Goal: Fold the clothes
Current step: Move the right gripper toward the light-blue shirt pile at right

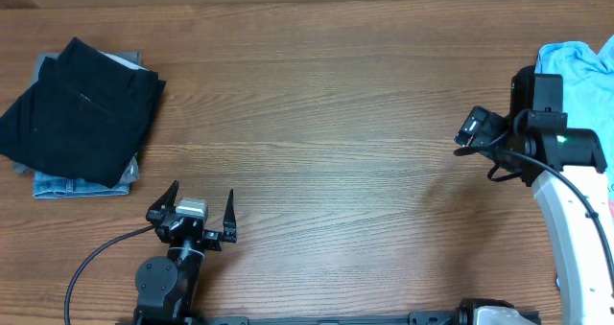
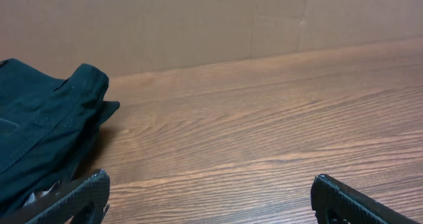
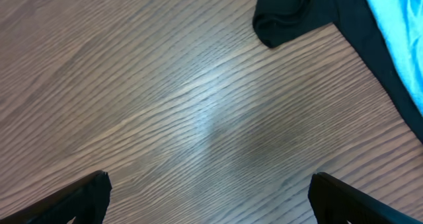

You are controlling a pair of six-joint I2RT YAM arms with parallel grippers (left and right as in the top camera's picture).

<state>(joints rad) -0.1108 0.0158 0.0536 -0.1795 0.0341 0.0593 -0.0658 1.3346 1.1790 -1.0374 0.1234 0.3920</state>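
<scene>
The wooden table fills the overhead view, with a plain cardboard wall standing along its far edge. At the far left lies a folded pile: a black garment on top and a denim piece showing beneath its near edge (a grey layer peeks out at the far corner). The light blue T-shirt lies bunched at the far right edge of the table, partly covered from above by the right arm. Touching it on its inner side is a dark cloth. The right hand hangs over bare wood just beside these, fingers spread wide and empty. The left hand, near the pile, is also spread wide, holding nothing.
</scene>
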